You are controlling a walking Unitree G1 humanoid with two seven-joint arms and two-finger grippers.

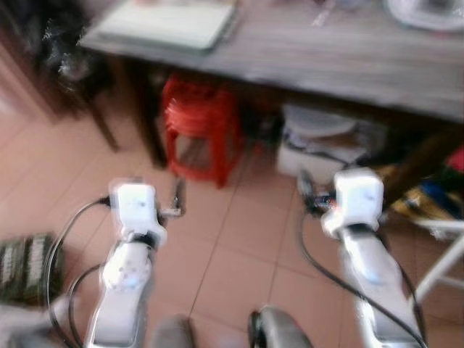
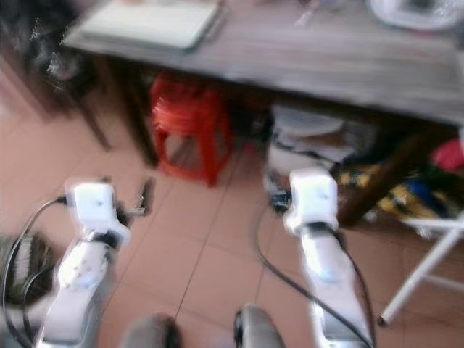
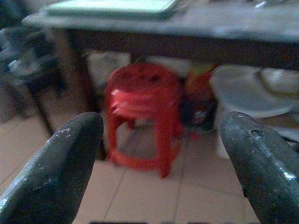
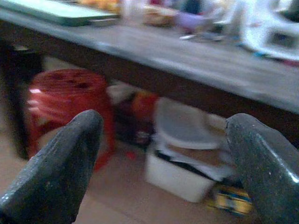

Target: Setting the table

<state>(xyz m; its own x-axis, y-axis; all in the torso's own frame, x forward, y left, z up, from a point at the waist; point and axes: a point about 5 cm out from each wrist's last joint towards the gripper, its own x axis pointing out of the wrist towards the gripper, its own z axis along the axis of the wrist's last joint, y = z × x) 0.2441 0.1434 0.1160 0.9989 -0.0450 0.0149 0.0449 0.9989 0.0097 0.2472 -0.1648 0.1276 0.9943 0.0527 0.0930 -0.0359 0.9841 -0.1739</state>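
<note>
A grey wooden table spans the top of the blurred eye views, its near edge facing me. On its left part lies a pale flat tray or board, and a white object sits at its far right. My left gripper is held out at about table height, short of the table, open with nothing between its fingers. My right gripper is level with it to the right, also open and empty. In the right wrist view several blurred items stand on the tabletop.
A stack of red plastic stools stands under the table's left part beside a dark table leg. A white lidded bin and clutter sit under the middle. A white frame is at the right, a dark chair at the left.
</note>
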